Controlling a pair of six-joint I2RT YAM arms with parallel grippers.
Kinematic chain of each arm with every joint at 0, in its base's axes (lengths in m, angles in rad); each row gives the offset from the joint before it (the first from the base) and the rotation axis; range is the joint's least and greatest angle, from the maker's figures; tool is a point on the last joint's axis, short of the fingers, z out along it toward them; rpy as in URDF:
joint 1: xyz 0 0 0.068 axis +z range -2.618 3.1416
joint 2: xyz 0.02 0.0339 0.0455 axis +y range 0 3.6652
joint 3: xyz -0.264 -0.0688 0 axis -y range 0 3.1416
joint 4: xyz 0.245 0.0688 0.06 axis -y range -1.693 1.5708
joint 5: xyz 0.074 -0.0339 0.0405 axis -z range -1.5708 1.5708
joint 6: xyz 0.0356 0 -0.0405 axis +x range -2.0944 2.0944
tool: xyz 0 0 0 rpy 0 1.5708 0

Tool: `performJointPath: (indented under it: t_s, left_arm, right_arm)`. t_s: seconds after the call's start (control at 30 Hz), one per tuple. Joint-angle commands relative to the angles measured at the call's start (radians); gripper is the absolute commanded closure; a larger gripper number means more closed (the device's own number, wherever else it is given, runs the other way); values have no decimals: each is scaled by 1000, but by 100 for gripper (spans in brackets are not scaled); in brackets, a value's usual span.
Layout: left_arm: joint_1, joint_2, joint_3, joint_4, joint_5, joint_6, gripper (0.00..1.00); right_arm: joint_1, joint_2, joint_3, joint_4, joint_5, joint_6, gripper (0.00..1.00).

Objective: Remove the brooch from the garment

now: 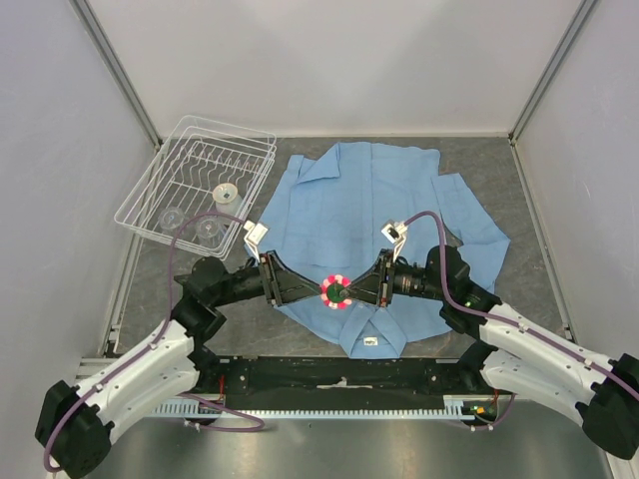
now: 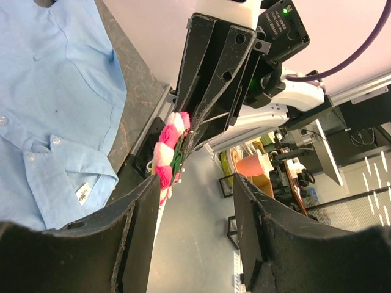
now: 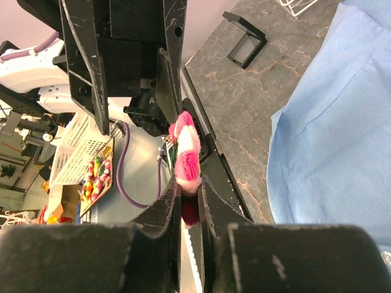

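The large light blue long-sleeved button-up shirt (image 1: 369, 210) is lying spread flat on the grey stone-patterned counter (image 1: 499, 170), its collar pointing toward the arm bases and its small white label (image 1: 370, 342) showing at the neck. Above the lower part of the shirt, just beyond the collar, the two arms are meeting tip to tip. The right hand (image 3: 189, 184) is reaching in from the right with its fingers drawn narrow, and it is pinching the small round flower-shaped brooch (image 3: 186, 152) with pink-red and white fuzzy petals edge-on between them. The brooch is hanging in the air apart from the shirt fabric, directly between the two hands. The left hand (image 2: 195, 189) is facing it from the left with its fingers standing wide and nothing sitting between them. One of its fingertips (image 2: 146, 195) is lying just beside the brooch's lower edge, though whether the two are touching cannot be told. At the far left of the counter, a white wire dish rack (image 1: 160, 175) is sitting beside the shirt's sleeve, with a few small clear cups (image 1: 226, 194) resting inside it.
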Motion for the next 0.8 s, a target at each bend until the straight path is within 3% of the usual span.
performJointPath:
  t_s: [0.0,0.17,0.3,0.33,0.4,0.43,0.57,0.63,0.7,0.77]
  left_arm:
    - [13,-15,10,-86,-26,21,44]
    - [23,-9,54,-212,-68,-4,54]
    - [43,-78,137,-442,-187,-41,54]
    - [48,-95,201,-631,-222,-35,54]
    - [54,-156,272,-791,-348,-7,54]
    - [56,-179,349,-950,-393,8,54]
    - [54,-267,540,-1291,-722,12,48]
    - [54,-294,606,-1388,-802,-36,46]
    - [54,-288,632,-1500,-815,-167,44]
    - [54,-251,648,-1504,-708,-272,39]
  right_arm:
    - [-2,14,9,28,6,-6,100]
    - [4,21,53,-39,49,-76,100]
    - [32,69,160,-150,127,-203,100]
    - [55,81,177,-183,152,-233,100]
    - [84,124,228,-206,230,-308,100]
    - [119,142,245,-225,259,-334,100]
    - [199,242,309,-221,361,-429,100]
    - [229,256,308,-169,388,-469,100]
    - [259,273,316,-159,420,-524,100]
    - [320,305,337,-193,517,-657,100]
